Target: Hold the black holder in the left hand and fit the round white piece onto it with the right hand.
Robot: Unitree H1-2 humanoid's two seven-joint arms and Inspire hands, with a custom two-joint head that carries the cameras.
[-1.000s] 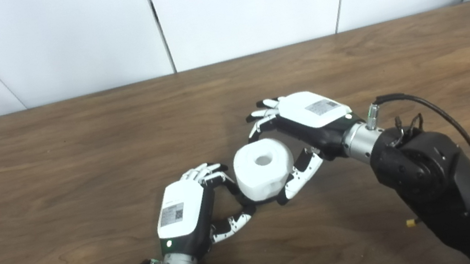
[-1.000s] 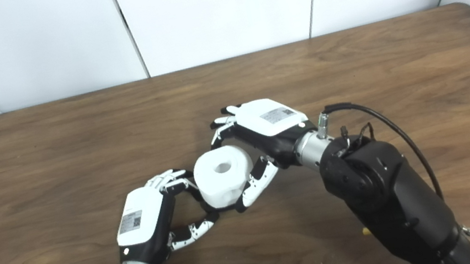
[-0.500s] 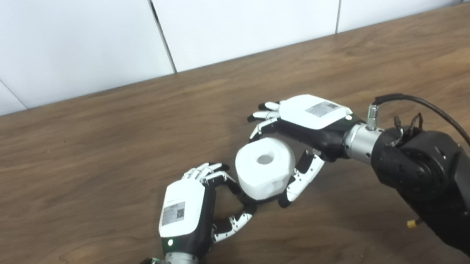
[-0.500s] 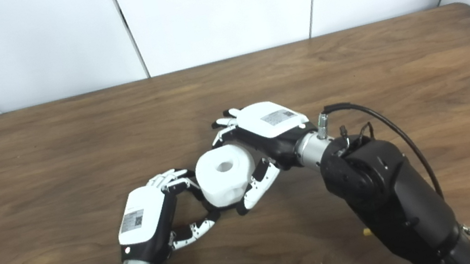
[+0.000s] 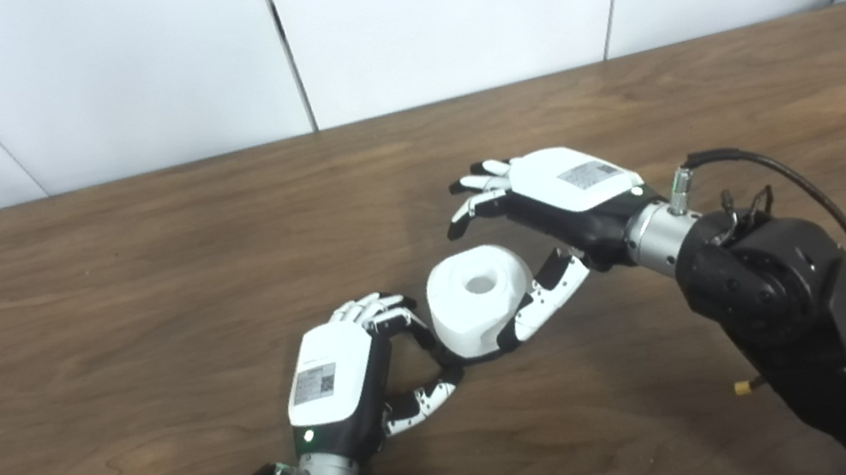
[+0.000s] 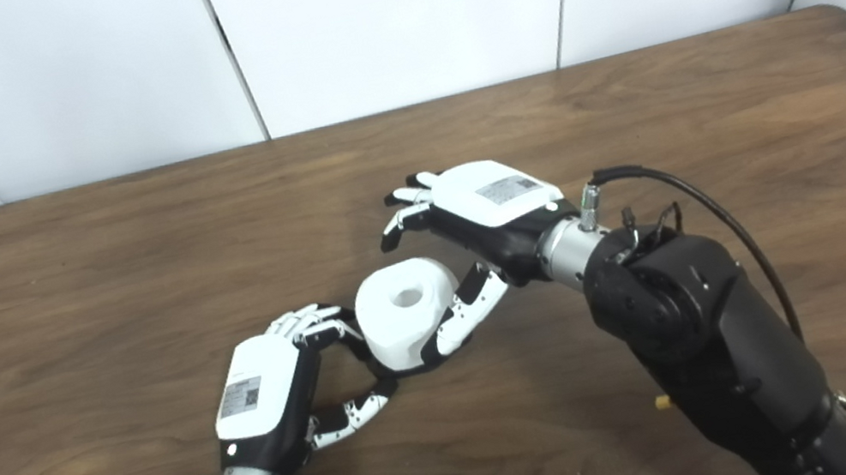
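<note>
Near the desk (image 5: pixel 132 263) centre, the left hand (image 5: pixel 343 378) grips the mostly hidden black holder (image 5: pixel 447 374) under the round white piece (image 5: pixel 477 297), while the right hand (image 5: pixel 551 223), fingers spread, should probably withdraw straight up without nudging it.

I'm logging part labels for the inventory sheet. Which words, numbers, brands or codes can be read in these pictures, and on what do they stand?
Nothing can be read.
Left hand: white sticker with a square code and fine print on its back, too small to read.
Right hand: sticker with print on its back, blurred.
Round white piece: no marking visible.
</note>
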